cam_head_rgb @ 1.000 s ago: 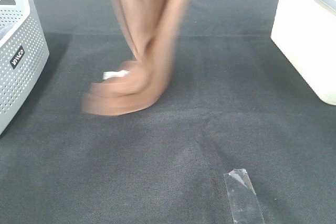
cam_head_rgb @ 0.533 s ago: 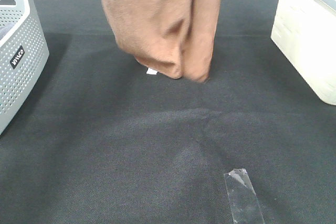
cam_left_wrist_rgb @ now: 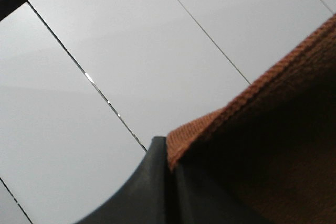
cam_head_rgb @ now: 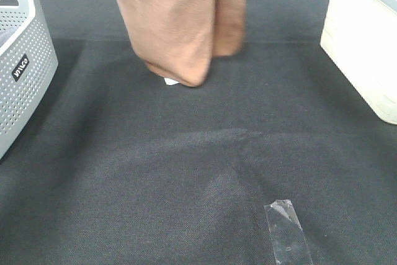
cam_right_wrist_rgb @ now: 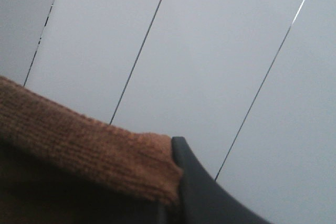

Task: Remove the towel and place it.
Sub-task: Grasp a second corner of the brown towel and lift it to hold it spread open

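Towel (cam_head_rgb: pixel 177 23) is held up over the far table (cam_head_rgb: pixel 186 184) edge, hem pinched in clamped left gripper (cam_left_wrist_rgb: pixel 169 169) and right gripper (cam_right_wrist_rgb: pixel 176 195). Lifting is judged done; placing is left.

The counter (cam_head_rgb: pixel 124 215) (draped in a black cloth (cam_head_rgb: pixel 298 128)) carries a grey perforated basket (cam_head_rgb: pixel 25 72) at left, a white bin (cam_head_rgb: pixel 366 48) at right, and a crinkled strip of clear tape (cam_head_rgb: pixel 287 234) near the front.

Rear middle: towel (cam_head_rgb: pixel 177 23) hangs over table cloth (cam_head_rgb: pixel 155 178). Far left: basket (cam_head_rgb: pixel 25 60) on cloth. Far right: bin (cam_head_rgb: pixel 363 41). Front, right of middle: tape strip (cam_head_rgb: pixel 287 233) on cloth.
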Available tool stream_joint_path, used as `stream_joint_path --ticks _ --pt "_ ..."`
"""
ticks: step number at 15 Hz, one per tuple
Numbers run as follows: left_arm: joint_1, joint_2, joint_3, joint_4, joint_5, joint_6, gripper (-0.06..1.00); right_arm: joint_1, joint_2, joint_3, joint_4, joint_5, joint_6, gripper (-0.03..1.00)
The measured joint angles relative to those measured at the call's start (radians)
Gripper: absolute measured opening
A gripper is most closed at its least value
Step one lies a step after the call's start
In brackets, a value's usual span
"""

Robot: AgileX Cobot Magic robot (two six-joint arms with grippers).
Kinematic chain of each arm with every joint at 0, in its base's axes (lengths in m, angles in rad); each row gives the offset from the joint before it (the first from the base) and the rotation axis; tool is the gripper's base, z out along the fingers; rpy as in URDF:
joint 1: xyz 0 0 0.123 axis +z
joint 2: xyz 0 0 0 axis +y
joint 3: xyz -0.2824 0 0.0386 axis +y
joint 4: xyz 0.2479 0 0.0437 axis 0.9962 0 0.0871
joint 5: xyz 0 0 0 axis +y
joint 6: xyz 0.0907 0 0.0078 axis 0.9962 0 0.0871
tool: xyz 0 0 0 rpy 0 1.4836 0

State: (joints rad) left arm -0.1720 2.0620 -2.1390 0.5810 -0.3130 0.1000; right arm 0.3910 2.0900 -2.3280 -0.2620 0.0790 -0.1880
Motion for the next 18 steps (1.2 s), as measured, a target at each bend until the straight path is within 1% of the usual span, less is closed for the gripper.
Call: stream_joint_path --ticks 4,5,7,9,13,15,17,18 --pt "0.0 0.195 -0.34 0.0 0.002 0.0 0.0 -0.053 0.05 -0.002 0.033 -0.158 0.026 0.0" --pt "0.0 0.242 -0.424 0.0 0.003 0.0 0.0 -0.057 0.065 -0.015 0.037 -0.171 0.026 0.0" --pt "0.0 0.306 -0.53 0.003 0.005 0.0 0.0 -0.063 0.089 -0.043 0.038 -0.185 0.042 0.0" --pt "0.0 0.326 -0.562 0.02 0.032 0.0 0.0 -0.066 0.097 -0.047 0.038 -0.186 0.05 0.0" --pt "0.0 0.329 -0.568 0.064 0.034 0.0 0.0 -0.07 0.101 -0.047 0.038 -0.171 0.051 0.0" --pt "-0.002 0.329 -0.568 0.071 0.039 0.0 0.0 -0.07 0.101 -0.047 0.038 -0.134 0.051 0.0" --pt "-0.004 0.329 -0.568 0.071 0.066 -0.009 0.0 -0.07 0.101 -0.047 0.039 -0.098 0.051 0.0" --pt "-0.006 0.329 -0.568 0.073 0.099 -0.027 0.0 -0.07 0.101 -0.05 0.043 -0.073 0.051 0.0"
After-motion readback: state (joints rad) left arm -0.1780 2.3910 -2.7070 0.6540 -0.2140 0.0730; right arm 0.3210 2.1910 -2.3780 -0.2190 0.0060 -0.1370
